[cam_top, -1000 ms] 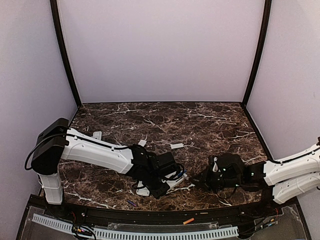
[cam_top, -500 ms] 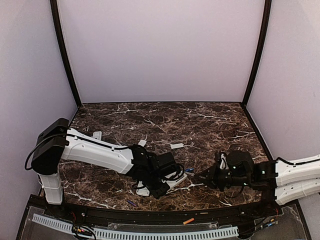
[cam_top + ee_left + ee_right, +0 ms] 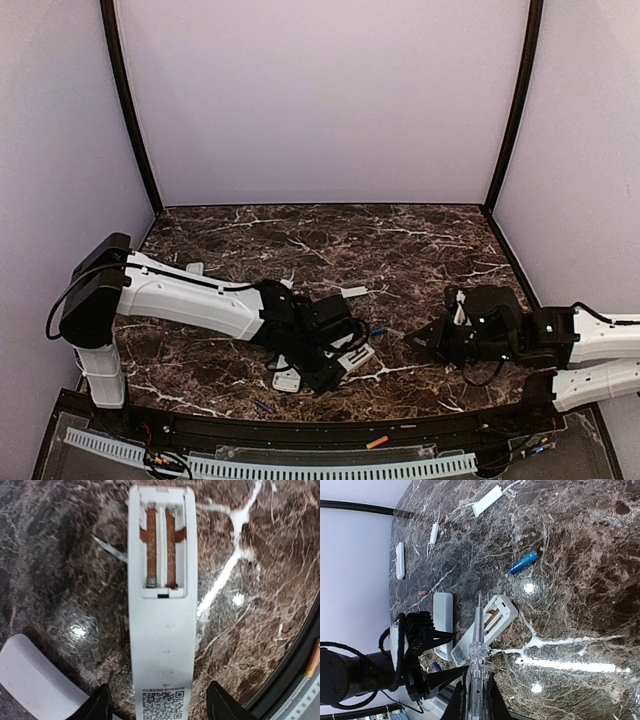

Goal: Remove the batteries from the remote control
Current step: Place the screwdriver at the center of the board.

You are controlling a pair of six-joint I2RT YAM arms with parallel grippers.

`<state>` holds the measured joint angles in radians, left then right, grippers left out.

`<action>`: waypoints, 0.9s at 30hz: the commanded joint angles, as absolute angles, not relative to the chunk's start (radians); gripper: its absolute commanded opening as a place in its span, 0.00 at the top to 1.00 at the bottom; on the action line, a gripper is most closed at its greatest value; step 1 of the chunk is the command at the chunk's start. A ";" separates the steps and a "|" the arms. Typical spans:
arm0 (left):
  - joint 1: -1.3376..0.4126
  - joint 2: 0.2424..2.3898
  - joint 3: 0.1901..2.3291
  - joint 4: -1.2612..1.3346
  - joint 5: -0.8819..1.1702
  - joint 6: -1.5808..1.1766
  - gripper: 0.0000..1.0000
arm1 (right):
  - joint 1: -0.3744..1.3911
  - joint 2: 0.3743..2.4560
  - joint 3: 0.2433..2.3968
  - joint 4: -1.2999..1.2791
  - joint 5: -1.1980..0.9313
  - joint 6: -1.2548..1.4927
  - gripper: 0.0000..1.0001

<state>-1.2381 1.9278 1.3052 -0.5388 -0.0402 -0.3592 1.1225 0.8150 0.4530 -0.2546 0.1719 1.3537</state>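
Observation:
The white remote control (image 3: pixel 162 630) lies back-up on the marble, and its open battery bay (image 3: pixel 161 550) shows bare copper strips and no cells. My left gripper (image 3: pixel 161 707) straddles the remote's QR-code end, open, with a gap on each side. In the top view the remote (image 3: pixel 357 357) lies just right of the left gripper (image 3: pixel 330 368). A blue battery (image 3: pixel 523 562) lies loose on the table beyond the remote (image 3: pixel 487 625). My right gripper (image 3: pixel 476 692) is shut on a clear pointed tool (image 3: pixel 479 645), whose tip hovers near the bay.
A second white remote (image 3: pixel 443 622) lies beside the first. A purple battery (image 3: pixel 262 406) rests by the front edge and an orange one (image 3: pixel 376 441) on the front rail. Small white covers (image 3: pixel 353 292) (image 3: pixel 434 533) lie farther back. A tiny red cell (image 3: pixel 423 592) lies near them.
My left gripper's jaws have spread apart off the remote. The right arm has drawn back to the right with its tool. The blue battery now lies free beside the remote.

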 commanded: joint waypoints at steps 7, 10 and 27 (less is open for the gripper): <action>-1.078 1.655 1.355 -0.557 0.086 -0.410 0.26 | 0.993 0.988 0.597 -0.378 0.201 1.109 1.00; -1.015 1.589 1.341 -0.575 0.083 -0.408 0.25 | 0.979 1.079 0.647 -0.391 0.247 1.059 1.00; -0.573 1.422 1.194 -0.569 0.115 -0.453 0.23 | 0.934 1.327 0.598 -0.262 0.289 1.047 1.00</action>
<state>-0.6437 1.4876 1.2388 -0.5587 0.0959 -0.4274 0.9417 1.2812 0.6224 -0.2722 0.2680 1.0328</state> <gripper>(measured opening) 0.769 0.085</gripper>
